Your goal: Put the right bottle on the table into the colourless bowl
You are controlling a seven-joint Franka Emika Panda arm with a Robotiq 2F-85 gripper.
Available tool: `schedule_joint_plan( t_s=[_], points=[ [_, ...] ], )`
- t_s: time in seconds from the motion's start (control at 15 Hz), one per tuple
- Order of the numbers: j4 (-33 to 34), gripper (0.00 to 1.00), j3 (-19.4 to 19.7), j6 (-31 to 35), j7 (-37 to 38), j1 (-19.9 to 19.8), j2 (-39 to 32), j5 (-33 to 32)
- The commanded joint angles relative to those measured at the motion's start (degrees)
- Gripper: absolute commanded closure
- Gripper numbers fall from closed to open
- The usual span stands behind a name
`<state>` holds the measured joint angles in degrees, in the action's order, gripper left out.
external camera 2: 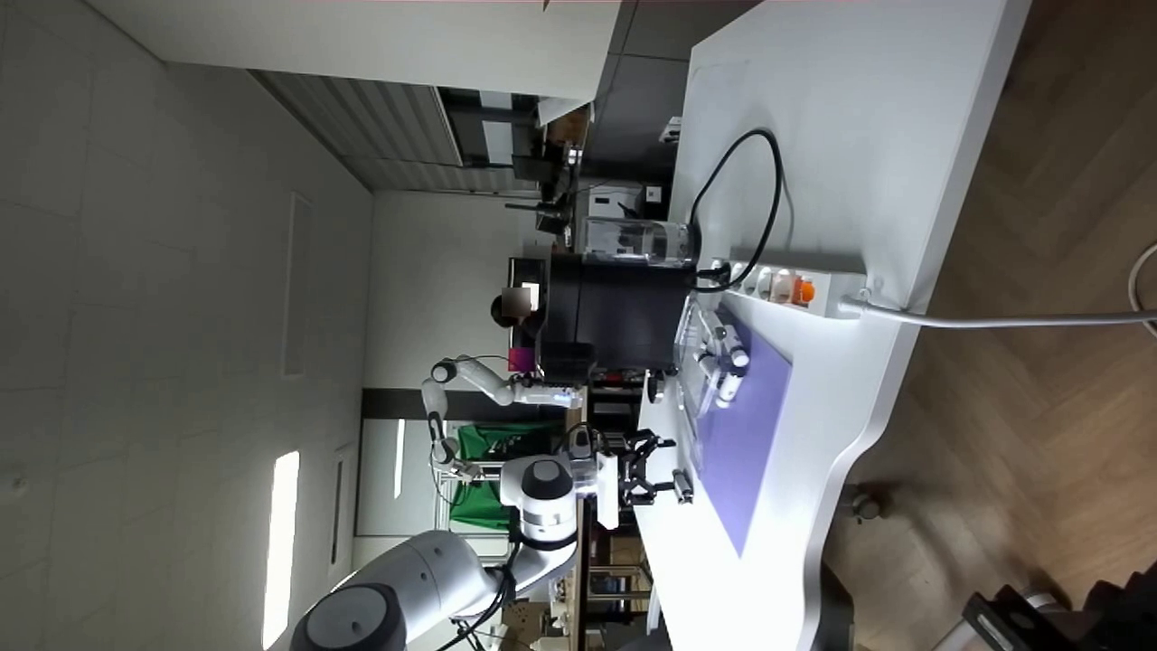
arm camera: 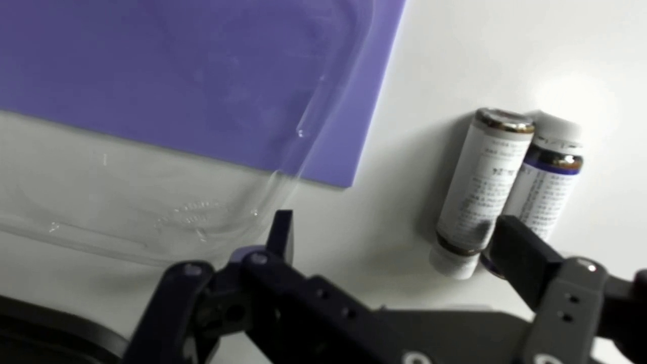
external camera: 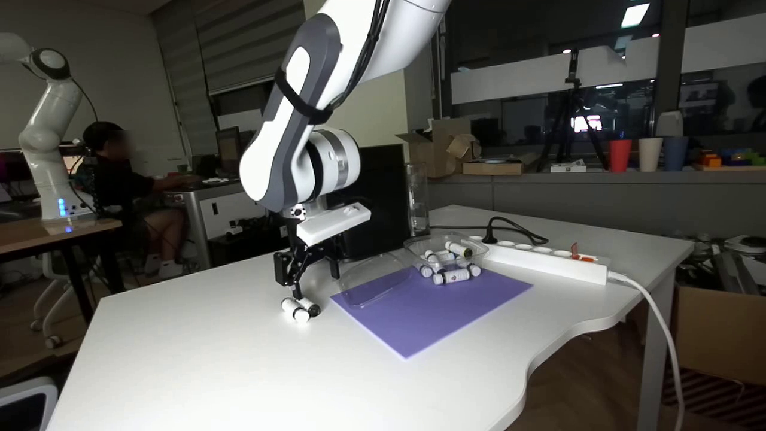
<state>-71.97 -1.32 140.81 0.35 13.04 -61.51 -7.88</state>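
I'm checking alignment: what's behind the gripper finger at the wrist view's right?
Part of the purple-banded bottle, beside another bottle. Its white cap shows, with its upper label; the finger hides much of the lower label.

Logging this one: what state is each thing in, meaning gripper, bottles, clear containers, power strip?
Gripper: open, holding nothing.
Wrist view's left bottle: lying, capped.
Wrist view's right bottle: lying, capped, pointing the opposite way.
Clear bowl: upright, bottles inside.
Other clear container: empty, partly on the purple mat, which way up unclear.
Power strip: black plug inserted, on or off unclear.
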Motion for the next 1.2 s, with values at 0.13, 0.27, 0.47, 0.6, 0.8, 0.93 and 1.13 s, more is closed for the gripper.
schedule_joint_plan(
  t_s=[0.13,0.27,0.47,0.6,0.8,0.93,1.13],
  points=[
    [5.94,0.0,0.44,-2.45,1.35,0.46,-3.28,0.33],
    [6.81,0.0,0.57,-3.25,1.34,0.42,-3.64,0.29],
    [8.31,0.0,0.52,-5.71,0.89,0.19,-3.98,0.33],
    [9.43,0.0,0.47,-7.71,0.59,0.15,-4.27,0.28],
    [10.78,0.34,0.39,-9.86,0.42,0.14,-4.71,0.22],
    [11.36,0.47,0.28,-10.53,0.39,0.07,-4.88,0.29],
    [11.97,0.09,0.17,-10.83,0.54,-0.02,-5.18,0.46]
  ],
)
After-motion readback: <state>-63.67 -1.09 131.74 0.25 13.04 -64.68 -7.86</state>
